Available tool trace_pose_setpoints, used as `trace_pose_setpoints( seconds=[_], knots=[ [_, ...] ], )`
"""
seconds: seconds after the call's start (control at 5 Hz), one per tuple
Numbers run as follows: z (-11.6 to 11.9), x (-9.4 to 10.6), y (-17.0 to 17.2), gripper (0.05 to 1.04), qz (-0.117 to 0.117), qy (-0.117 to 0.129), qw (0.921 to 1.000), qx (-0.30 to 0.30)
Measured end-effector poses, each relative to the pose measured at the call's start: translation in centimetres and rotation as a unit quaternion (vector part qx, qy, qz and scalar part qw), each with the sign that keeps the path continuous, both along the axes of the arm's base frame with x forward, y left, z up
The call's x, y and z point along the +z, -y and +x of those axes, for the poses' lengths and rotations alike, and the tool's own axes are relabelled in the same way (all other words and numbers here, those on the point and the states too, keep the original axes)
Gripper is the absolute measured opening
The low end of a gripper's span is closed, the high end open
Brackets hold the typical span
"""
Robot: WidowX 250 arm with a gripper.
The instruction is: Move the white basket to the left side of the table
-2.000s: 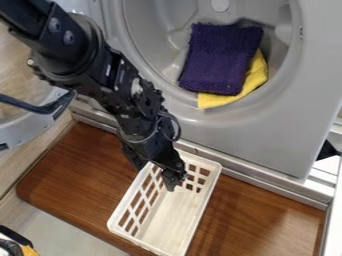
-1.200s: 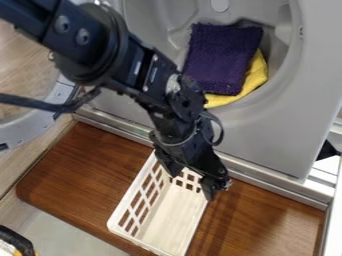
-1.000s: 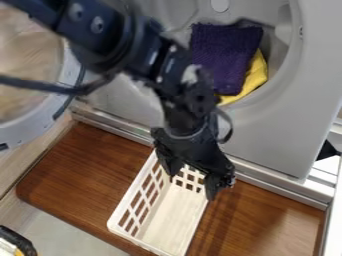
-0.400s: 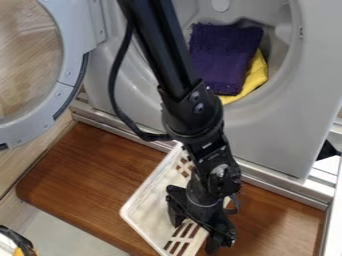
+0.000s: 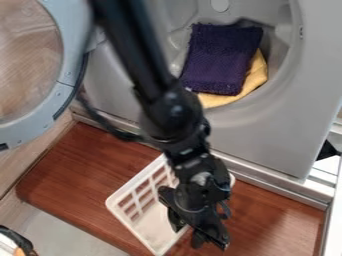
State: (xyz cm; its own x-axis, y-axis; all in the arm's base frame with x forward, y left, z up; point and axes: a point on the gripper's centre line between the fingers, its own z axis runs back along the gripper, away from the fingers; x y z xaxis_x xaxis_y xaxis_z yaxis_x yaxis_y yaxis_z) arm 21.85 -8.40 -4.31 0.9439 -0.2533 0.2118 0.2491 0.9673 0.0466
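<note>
A reddish-brown wooden board (image 5: 73, 170) with grain and a sheen at its right end lies before a grey machine (image 5: 280, 125), along a pale metal rail (image 5: 267, 181). The machine's round glazed door (image 5: 60, 70) stands open at the left, pale floor (image 5: 63, 232) shows at the lower left, and a purple cloth (image 5: 220, 60) lies over a yellow cloth (image 5: 254, 77) in the round opening. A small pale mark at the purple cloth's lower left corner is too small to read. The white basket (image 5: 122, 212) sits around the middle of the board, toward its near edge, set at an angle. The gripper (image 5: 194, 239) hangs over its right side, spread wide. The arm (image 5: 177, 112) hides much of the basket's right part and is cut off at the top; a black-and-orange object (image 5: 19, 242) is cut off at the lower left.
</note>
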Motion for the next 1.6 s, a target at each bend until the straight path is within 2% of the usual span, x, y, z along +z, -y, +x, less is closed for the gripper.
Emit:
trace_pose_setpoints(
  seconds=[0.2,0.4,0.6,0.8,1.0,1.2,1.6],
  knots=[
    [-0.2,2.5,-0.1,0.159,-0.012,0.035,0.9993,-0.008],
    [0.2,5.6,-0.1,0.075,-0.026,0.065,0.9975,-0.004],
    [1.0,7.0,-2.6,0.068,-0.025,0.078,0.9961,0.032],
    [1.8,7.2,-6.0,0.068,0.003,0.082,0.995,0.058],
    [1.9,6.4,-9.5,0.068,0.033,0.063,0.9943,0.079],
    [2.5,5.2,-13.4,0.068,0.04,0.044,0.9948,0.083],
    [2.8,4.8,-17.1,0.068,0.055,0.035,0.9954,0.069]
  ],
)
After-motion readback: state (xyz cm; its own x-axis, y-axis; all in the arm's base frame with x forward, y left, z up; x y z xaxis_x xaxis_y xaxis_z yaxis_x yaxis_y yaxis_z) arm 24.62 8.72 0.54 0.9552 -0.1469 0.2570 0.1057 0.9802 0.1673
